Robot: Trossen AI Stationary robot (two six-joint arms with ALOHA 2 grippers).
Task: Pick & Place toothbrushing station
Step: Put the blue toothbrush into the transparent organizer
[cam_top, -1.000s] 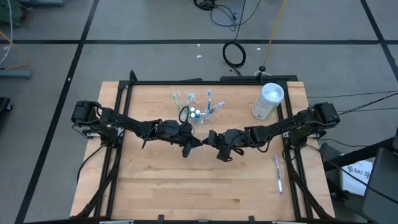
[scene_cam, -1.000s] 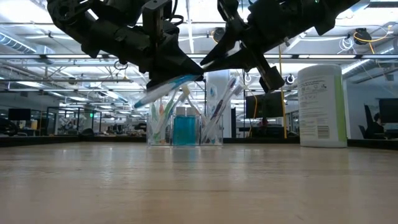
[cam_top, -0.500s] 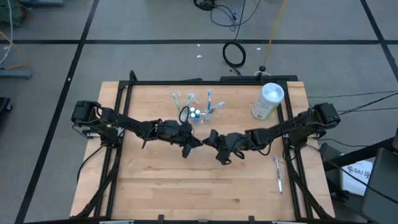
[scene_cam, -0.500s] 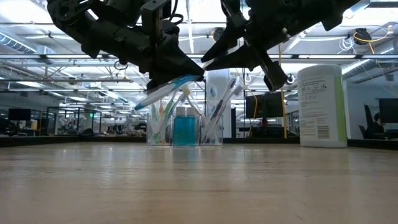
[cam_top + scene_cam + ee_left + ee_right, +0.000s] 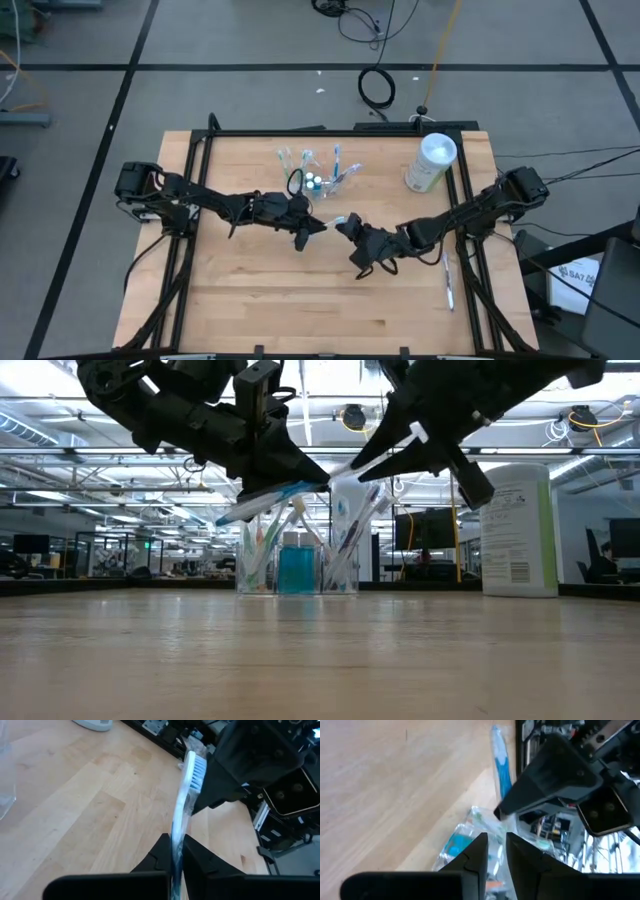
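Observation:
My left gripper (image 5: 312, 228) is above the table's middle, shut on a blue and white toothbrush (image 5: 186, 795). The brush's bristled head (image 5: 198, 767) points at my right gripper (image 5: 345, 230), which stands just beyond it. My right gripper (image 5: 496, 845) shows a narrow gap between its fingers and holds nothing. The clear cup (image 5: 316, 181) stands on its base behind them, toward the far edge. It holds several toothbrushes and the teal tubes, and also shows in the low view (image 5: 297, 560). My left gripper pinches the toothbrush's handle (image 5: 176, 834) between its two fingers, about midway along it. The fingers come from the table's left, nearly level, and the brush runs on forward past them. The brush is lifted clear, head higher (image 5: 412, 433), blue handle end lower (image 5: 228, 515).
A tall white cylindrical container (image 5: 431, 163) stands at the far right of the table. A loose toothbrush (image 5: 447, 281) lies on the wood near the right edge. The near half of the table (image 5: 300, 310) is bare wood.
My right gripper has drawn back from my left gripper, toward the table's right edge. The toothbrush stays in my left gripper, which has kept still.

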